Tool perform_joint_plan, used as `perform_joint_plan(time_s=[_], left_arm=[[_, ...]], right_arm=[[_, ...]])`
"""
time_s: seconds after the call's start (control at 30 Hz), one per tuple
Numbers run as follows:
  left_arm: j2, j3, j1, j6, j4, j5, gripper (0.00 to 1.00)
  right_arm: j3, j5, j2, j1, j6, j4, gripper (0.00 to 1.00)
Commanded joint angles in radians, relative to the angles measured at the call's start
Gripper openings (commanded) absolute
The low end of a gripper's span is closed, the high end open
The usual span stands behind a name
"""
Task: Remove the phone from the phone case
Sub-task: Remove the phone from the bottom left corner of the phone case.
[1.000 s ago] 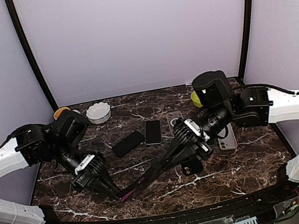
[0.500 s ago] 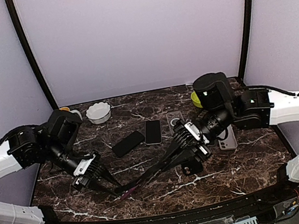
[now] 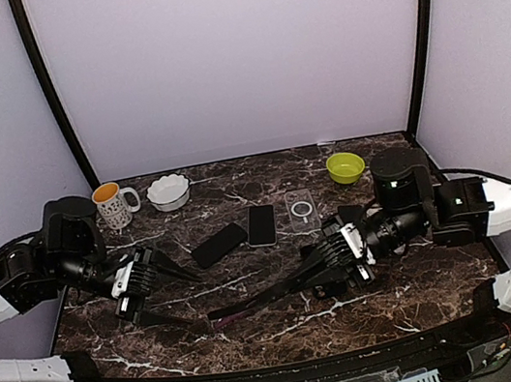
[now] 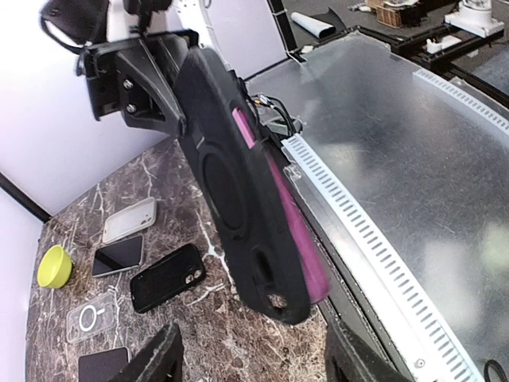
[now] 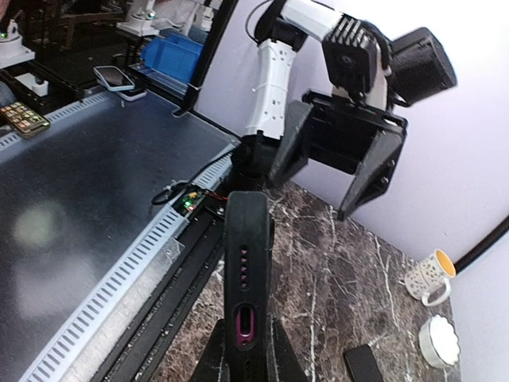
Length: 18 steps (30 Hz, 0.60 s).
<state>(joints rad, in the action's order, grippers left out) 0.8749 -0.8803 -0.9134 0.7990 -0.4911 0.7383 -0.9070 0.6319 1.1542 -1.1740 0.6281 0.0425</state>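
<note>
left end effector [image 3: 193,299]: jaws apart, pointing right | right end effector [image 3: 320,268]: clamped shut, pointing left

Left end effector [image 4: 253,334], fingers [image 4: 163,358] cropped below

Mug [image 3: 113,206] beside white bowl [image 3: 168,192]; green bowl [image 3: 346,167] near seemingly clear cover [image 3: 302,209].

No readable text; mug [image 3: 113,207] print possibly lettering.
</note>
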Motion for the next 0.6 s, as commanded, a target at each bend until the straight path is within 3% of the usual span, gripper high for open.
perform_joint_plan(time_s=[0.0,0.13,0.33,0.57], left_arm=[[-0.059,0.044,0.004,-0.110,0.095,-0.014,0.65],[-0.091,0.089,0.005,-0.183,0.176,-0.058,0.65],[-0.143,0.214,0.004,-0.377,0.456,-0.214,0.64],[-0.128,0.262,0.004,-0.619,0.692,-0.369,0.59]], right_arm=[[0.070,-0.211,-0.075,-0.006,-0.096,-0.268,0.00],[0.135,-0.398,-0.106,-0.007,-0.159,-0.413,0.00],[0.181,-0.610,-0.120,-0.007,-0.280,-0.613,0.00],[0.185,-0.860,-0.126,-0.007,-0.438,-0.714,0.00]])
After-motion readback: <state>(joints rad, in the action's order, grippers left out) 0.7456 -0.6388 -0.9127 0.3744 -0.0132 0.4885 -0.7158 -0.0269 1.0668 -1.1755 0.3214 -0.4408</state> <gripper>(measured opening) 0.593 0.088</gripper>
